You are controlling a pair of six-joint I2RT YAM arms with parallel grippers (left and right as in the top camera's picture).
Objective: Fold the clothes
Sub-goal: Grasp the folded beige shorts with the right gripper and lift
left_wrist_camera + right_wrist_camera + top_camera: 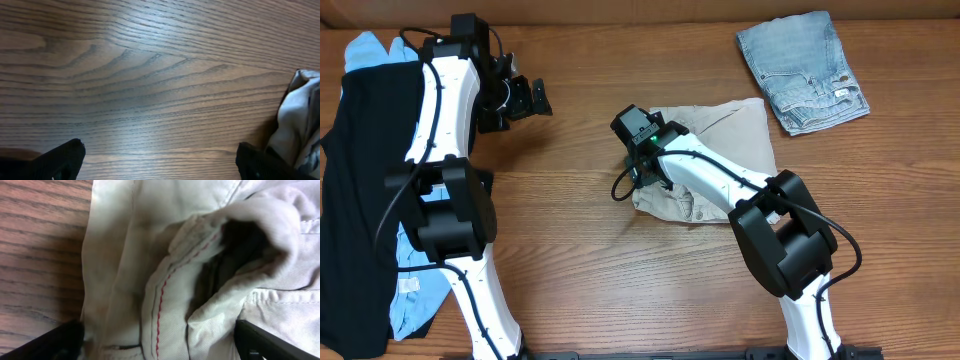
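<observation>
A crumpled beige garment lies mid-table. My right gripper is down at its left edge. In the right wrist view the fingers are open and straddle a raised fold of the beige cloth with red stitching. My left gripper is open and empty over bare wood, left of the garment. In the left wrist view its fingertips are wide apart, and the beige cloth shows at the right edge. Folded blue jeans lie at the back right.
A pile of clothes lies along the table's left side: a black garment over light blue ones. The wooden table shows bare between the arms' bases.
</observation>
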